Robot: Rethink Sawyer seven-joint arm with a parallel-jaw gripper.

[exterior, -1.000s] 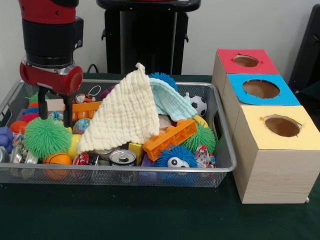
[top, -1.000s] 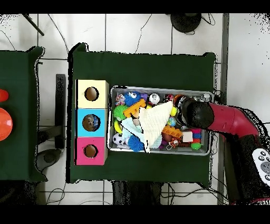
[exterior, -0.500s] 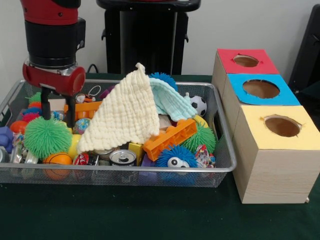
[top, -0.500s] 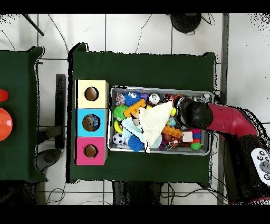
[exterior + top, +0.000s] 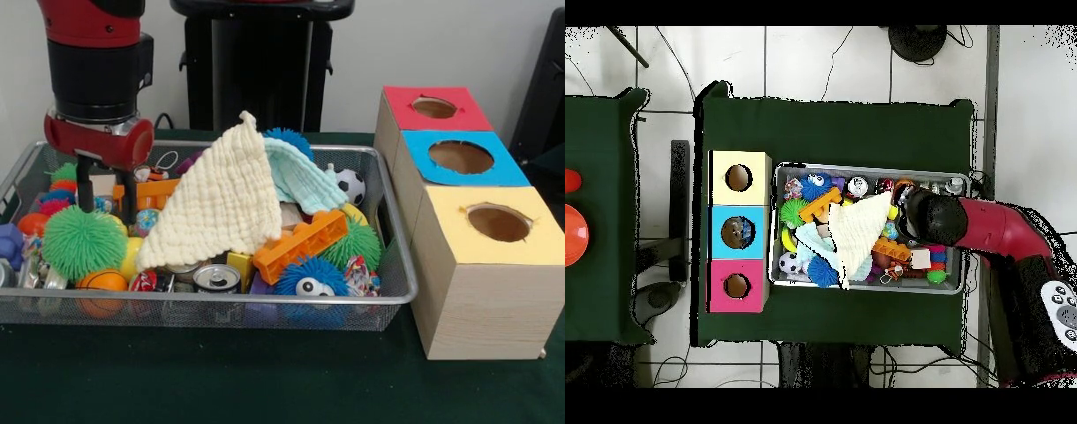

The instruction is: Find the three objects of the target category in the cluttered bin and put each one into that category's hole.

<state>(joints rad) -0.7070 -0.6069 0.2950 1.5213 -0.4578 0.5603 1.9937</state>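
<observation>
Empty gripper (image 5: 106, 196) over the cluttered wire bin (image 5: 388, 291), fingers spread wide.
The target category isn't evident; candidates crowd the bin, a green spiky ball (image 5: 82, 242) just below the fingertips. The risk: the cream cloth (image 5: 221, 208) beside it hides items and could snag on a descending finger.

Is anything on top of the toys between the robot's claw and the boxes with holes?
Yes. A cream cloth drapes over the bin's middle, between the end effector and the boxes, hiding toys underneath.
</observation>
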